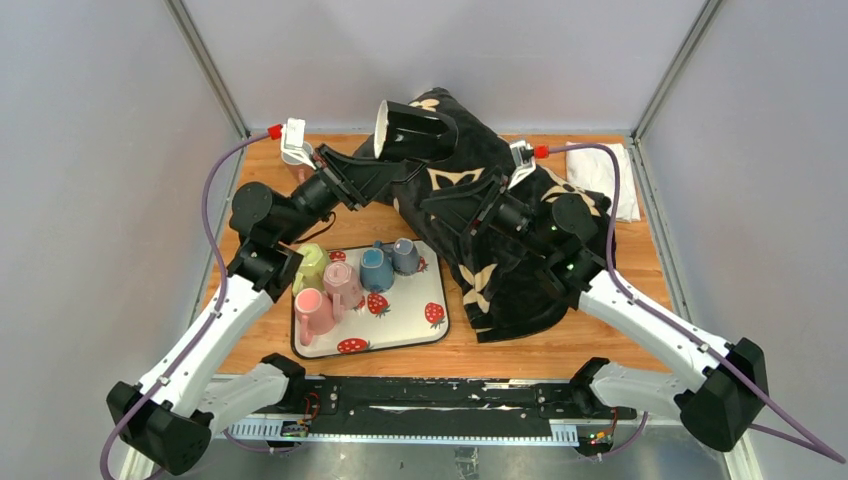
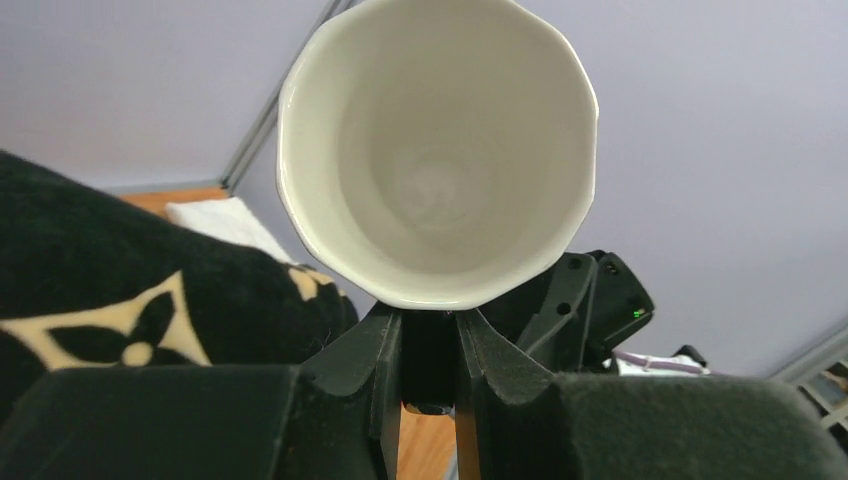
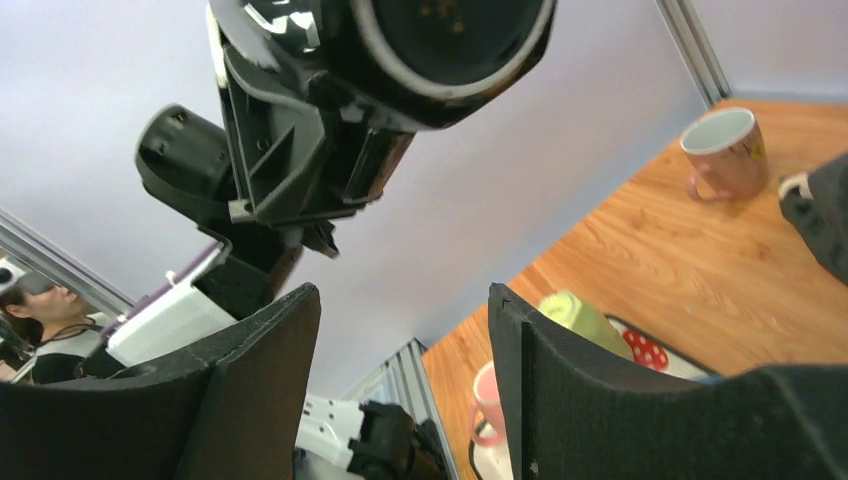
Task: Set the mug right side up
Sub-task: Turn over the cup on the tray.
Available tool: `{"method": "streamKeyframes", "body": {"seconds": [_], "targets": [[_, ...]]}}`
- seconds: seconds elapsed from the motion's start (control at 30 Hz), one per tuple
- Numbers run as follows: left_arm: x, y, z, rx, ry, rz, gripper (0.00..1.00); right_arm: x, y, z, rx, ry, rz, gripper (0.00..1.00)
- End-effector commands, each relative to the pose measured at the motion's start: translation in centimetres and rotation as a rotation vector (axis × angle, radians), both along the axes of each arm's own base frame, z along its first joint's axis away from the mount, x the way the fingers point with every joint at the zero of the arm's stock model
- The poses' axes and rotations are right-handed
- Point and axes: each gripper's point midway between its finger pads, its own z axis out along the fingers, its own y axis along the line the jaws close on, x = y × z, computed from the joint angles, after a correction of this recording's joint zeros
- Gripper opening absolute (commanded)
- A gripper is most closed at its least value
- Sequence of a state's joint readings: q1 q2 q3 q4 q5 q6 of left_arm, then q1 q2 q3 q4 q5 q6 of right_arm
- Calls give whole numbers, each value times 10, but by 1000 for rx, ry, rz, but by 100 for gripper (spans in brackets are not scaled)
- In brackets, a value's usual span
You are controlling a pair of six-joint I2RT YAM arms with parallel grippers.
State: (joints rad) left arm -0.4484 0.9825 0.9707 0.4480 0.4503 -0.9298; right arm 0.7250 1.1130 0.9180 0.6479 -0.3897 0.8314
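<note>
The mug (image 1: 415,130), black outside and white inside, is held in the air at the back of the table. It lies on its side with its mouth toward the left wall. My left gripper (image 1: 385,165) is shut on its black handle. In the left wrist view the white inside of the mug (image 2: 438,150) faces the camera just above my left gripper (image 2: 430,325). My right gripper (image 3: 405,300) stands open with nothing between its fingers, just below the mug's black bottom (image 3: 440,50). From above, my right gripper (image 1: 465,195) sits right of the mug, over the black cloth.
A white tray (image 1: 405,320) with strawberry prints carries a green mug (image 1: 311,265), two pink mugs (image 1: 315,310), a blue mug (image 1: 376,268) and a grey-blue one (image 1: 405,255). A black patterned cloth (image 1: 500,260) covers the middle right. A white cloth (image 1: 605,170) lies back right. A pink mug (image 3: 725,150) stands upright back left.
</note>
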Motion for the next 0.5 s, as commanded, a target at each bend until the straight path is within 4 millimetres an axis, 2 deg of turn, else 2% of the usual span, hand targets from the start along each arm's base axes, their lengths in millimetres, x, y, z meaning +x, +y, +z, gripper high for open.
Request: {"method": "streamKeyframes", "body": {"seconds": [0.0,0.2,0.27,0.37,0.47], "targets": [[-4,18,23,62,-113,122,0,-10,-10,-16,-63,-18,-35,67],[14,43,-14,302,-73,306,0,-11,-30,-58,-214,5,-119,65],[20,57,-37,404,-27,386,0,-9,-39,-70,-264,26,-162,65],[27,85,-66,519,37,522,0,-6,-45,-79,-312,31,-197,65],[27,107,-84,601,72,615,0,-4,-44,-83,-339,36,-200,64]]}}
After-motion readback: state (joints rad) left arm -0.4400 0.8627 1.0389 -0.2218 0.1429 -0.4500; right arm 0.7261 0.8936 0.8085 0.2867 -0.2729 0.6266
